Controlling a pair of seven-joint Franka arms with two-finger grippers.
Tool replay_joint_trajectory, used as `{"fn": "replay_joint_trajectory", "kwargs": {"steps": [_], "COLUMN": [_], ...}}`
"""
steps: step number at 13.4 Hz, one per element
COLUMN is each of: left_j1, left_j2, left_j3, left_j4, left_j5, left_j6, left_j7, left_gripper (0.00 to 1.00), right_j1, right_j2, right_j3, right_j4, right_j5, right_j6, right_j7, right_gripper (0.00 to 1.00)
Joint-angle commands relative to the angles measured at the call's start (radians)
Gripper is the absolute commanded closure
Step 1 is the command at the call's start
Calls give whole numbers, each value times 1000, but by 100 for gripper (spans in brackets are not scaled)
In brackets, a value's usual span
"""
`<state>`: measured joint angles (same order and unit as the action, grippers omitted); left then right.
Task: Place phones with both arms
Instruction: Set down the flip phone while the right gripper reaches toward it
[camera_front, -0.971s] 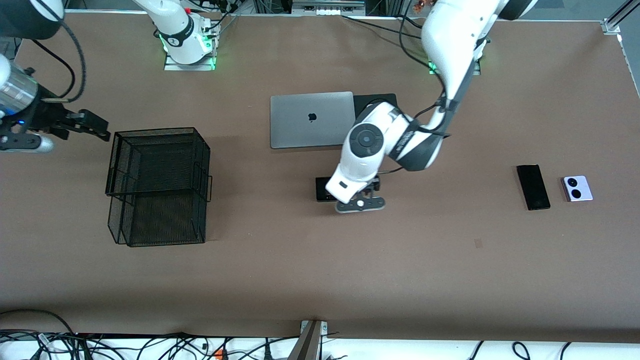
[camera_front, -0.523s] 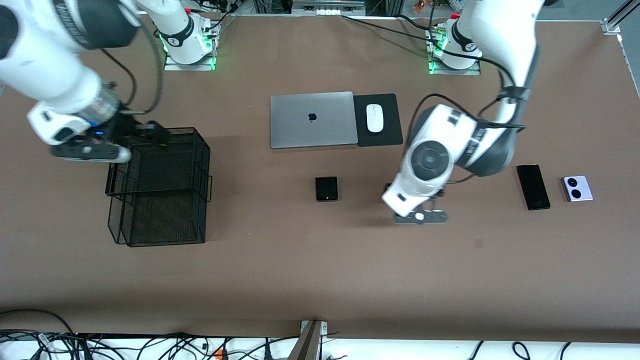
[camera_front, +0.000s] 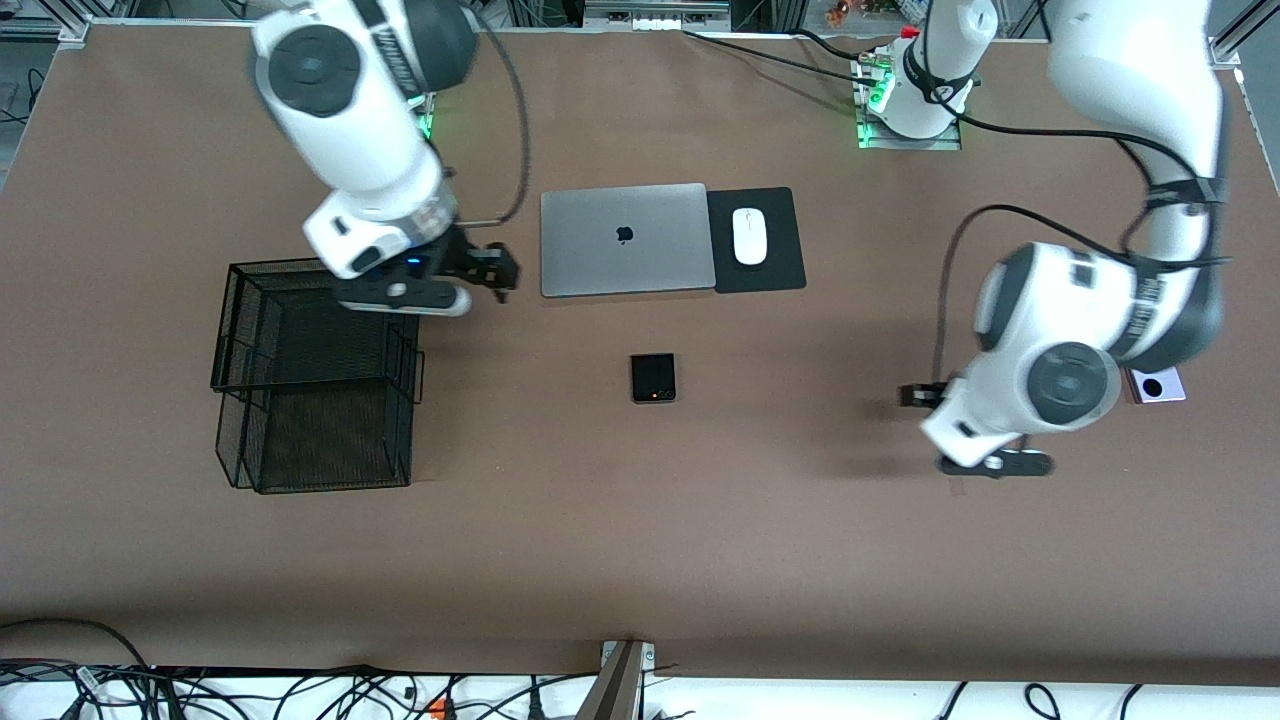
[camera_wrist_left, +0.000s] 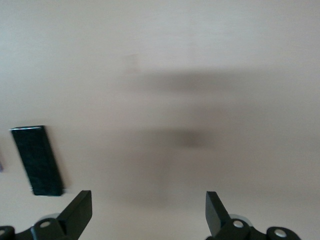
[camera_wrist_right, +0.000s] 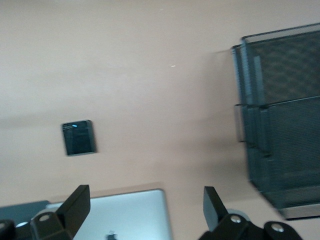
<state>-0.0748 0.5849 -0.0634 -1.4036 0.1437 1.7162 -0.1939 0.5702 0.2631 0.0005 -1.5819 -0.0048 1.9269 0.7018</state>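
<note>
The small squarish black phone (camera_front: 653, 378) lies on the table, nearer the front camera than the laptop; it also shows in the right wrist view (camera_wrist_right: 79, 137). The long slim black phone (camera_wrist_left: 37, 160) lies flat; in the front view the left arm hides it. The lilac-white phone (camera_front: 1158, 385) peeks out beside the left arm. My left gripper (camera_front: 915, 396) (camera_wrist_left: 148, 200) is open and empty over bare table beside the slim phone. My right gripper (camera_front: 495, 268) (camera_wrist_right: 145, 197) is open and empty, over the table between the basket and the laptop's edge.
A black wire mesh basket (camera_front: 315, 375) (camera_wrist_right: 282, 115) stands toward the right arm's end. A closed silver laptop (camera_front: 625, 238) (camera_wrist_right: 120, 215) lies mid-table, with a white mouse (camera_front: 748, 236) on a black pad (camera_front: 780, 270) beside it.
The left arm swung away from the small black phone toward the left arm's end, leaving that phone on the table. The right arm swept over the basket toward the laptop.
</note>
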Motion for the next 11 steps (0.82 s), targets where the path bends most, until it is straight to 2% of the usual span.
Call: {"fn": "replay_joint_trajectory", "kwargs": {"steps": [1,4,6,7,9,11], "left_j1": [96,232,315,349,401,438], "left_j2": [-27,-11,-7,-7,-8,-7], "left_j3": [-15,-15,-15,-15,-15,-15], "left_j4": [-89,-211,-328,-368,-397,-442], "left_j5": [17,42,42,42,42,42], "left_j6": [77,314,551,613,617,626], "left_j7": [88,253,345,358,363,370], "left_gripper": [0,0,0,0,0,0], "right_j1": [101,195,209,221,232,232], "right_j2": [161,312,393,424,481,527], "right_j3": [-13,-22,-20,-22,-20,-20], "right_j4": [193,343,402,408,407,405], "right_j5": [-62,-80,-89,-98,-157,-175], "right_j6": [-17,-16,10,44,84,130], "right_j7": [172,292,295,289,283,277], "right_gripper": [0,0,0,0,0,0]}}
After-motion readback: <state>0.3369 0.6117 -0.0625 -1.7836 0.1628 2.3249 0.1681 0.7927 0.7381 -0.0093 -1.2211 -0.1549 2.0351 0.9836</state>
